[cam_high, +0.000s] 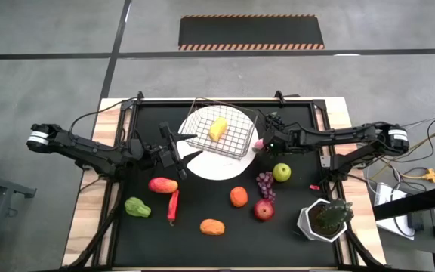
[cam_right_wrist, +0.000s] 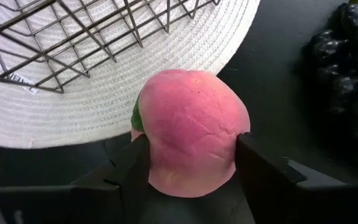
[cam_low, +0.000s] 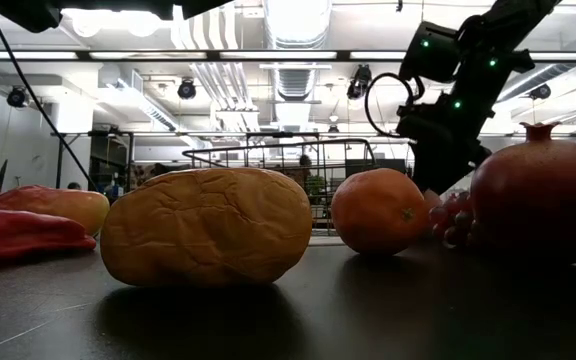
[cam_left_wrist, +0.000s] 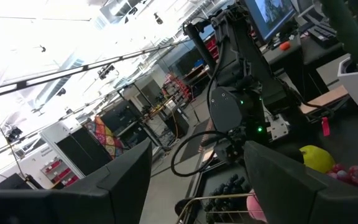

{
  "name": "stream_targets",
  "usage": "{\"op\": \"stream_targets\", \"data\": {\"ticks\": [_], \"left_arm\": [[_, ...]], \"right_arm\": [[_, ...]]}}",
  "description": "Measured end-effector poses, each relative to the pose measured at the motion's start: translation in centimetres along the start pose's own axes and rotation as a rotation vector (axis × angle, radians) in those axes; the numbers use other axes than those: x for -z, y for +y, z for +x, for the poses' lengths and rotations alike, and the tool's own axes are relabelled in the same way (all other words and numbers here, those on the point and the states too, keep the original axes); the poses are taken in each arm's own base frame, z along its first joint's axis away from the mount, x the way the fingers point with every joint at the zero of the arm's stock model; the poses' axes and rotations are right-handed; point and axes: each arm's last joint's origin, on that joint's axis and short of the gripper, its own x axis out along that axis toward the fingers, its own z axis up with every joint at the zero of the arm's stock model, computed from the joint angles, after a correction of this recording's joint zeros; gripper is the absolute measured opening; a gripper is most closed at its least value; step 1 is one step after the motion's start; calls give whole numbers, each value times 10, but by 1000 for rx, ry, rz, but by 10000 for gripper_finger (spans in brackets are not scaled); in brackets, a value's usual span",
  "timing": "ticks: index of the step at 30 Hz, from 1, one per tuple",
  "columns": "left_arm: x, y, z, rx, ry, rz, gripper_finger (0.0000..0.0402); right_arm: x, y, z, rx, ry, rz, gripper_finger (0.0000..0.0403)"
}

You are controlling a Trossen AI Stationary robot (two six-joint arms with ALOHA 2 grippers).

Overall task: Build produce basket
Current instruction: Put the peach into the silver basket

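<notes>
The wire basket (cam_high: 221,130) stands on a round white plate (cam_high: 202,168) and holds a yellow mango (cam_high: 217,128). My left gripper (cam_high: 181,147) is open at the basket's left side, touching nothing that shows. Its wrist view (cam_left_wrist: 197,186) shows the basket's rim (cam_left_wrist: 219,200) beyond the spread fingers. My right gripper (cam_high: 263,143) is shut on a pink peach (cam_right_wrist: 191,130) at the plate's right edge, beside the basket (cam_right_wrist: 73,37). My right gripper pinches the peach between its two fingers, on two opposite sides (cam_right_wrist: 151,155). The fingers slant down from the table's right side. The peach sits over the edge of the plate (cam_right_wrist: 73,106). Whether it is lifted clear, I cannot tell.
In front of the plate lie a red-yellow fruit (cam_high: 162,184), a green pepper (cam_high: 137,207), a red pepper (cam_high: 173,204), an orange (cam_high: 238,196), an orange-brown fruit (cam_high: 212,226), a pomegranate (cam_high: 263,210), grapes (cam_high: 265,183) and a green apple (cam_high: 281,172). A potted plant (cam_high: 325,219) stands near right.
</notes>
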Motion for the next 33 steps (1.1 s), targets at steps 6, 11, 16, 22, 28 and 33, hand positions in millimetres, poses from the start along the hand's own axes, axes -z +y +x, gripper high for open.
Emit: {"op": "stream_targets", "data": {"ticks": [6,11,16,22,28,33], "left_arm": [[0,0,0,0,0,-1,238],[0,0,0,0,0,-3,238],[-2,5,-2,-68,34,-36,238],[-2,7,-3,-96,51,-39,238],[-2,7,-3,-96,51,-39,238],[-2,7,-3,-96,51,-38,238]], "right_arm": [[-3,-8,-22,11,3,16,198],[-16,-11,-58,-6,-38,48,198],[-31,-13,-96,-39,-96,64,198],[-55,-8,-132,-109,-211,96,198],[-79,7,-133,-129,-237,55,198],[-100,21,-120,-109,-219,-3,198]]}}
